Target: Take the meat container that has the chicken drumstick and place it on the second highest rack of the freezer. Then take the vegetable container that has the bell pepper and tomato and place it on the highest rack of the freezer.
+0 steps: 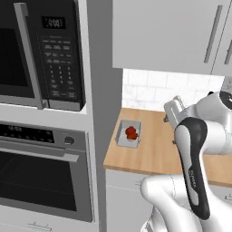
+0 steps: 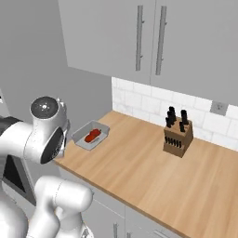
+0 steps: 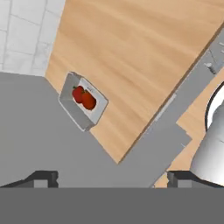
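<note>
Hand view's bottom edge shows the end effector (image 3: 111,177) with its two dark tips set wide apart and nothing between them, high above the wooden worktop (image 3: 144,57). Further off, left of centre in that frame, the grey vegetable container (image 3: 83,101) sits at the worktop's edge beside the grey wall, holding the bell pepper and tomato (image 3: 84,98) pressed close together. Right base view shows a knife block (image 2: 177,136) right of centre, by the tiled backsplash (image 2: 139,100).
</note>
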Robot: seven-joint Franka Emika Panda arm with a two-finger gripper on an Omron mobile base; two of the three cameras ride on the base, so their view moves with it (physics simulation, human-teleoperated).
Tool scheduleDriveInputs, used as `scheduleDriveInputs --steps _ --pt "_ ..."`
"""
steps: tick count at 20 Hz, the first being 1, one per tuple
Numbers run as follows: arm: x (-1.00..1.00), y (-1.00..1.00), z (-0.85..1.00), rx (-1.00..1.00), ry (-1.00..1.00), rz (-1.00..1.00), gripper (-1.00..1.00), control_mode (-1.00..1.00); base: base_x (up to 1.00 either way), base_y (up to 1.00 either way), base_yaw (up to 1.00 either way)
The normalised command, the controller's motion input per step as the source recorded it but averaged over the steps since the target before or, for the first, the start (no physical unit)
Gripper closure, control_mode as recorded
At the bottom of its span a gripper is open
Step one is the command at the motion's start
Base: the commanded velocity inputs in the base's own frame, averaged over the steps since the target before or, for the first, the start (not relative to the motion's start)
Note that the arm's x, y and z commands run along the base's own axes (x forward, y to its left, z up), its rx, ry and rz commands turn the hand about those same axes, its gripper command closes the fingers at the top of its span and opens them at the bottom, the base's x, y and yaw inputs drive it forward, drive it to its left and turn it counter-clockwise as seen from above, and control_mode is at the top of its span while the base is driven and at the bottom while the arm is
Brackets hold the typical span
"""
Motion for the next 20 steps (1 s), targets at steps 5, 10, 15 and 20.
scheduleDriveInputs --steps 5,10,15,20 --pt "0.88 -0.05 -0.88 0.02 0.12 0.3 -1.0 -1.0 0.0 0.0 0.0" --pt "0.86 -0.01 -0.52 0.02 0.27 0.24 -1.0 -1.0 0.0 0.0 0.0" --pt "0.73 0.16 -0.19 -0.08 0.38 0.01 -1.0 -1.0 0.0 0.0 0.0" --pt "0.52 0.08 -0.09 -0.08 0.27 0.0 -1.0 -1.0 0.0 0.0 0.0"
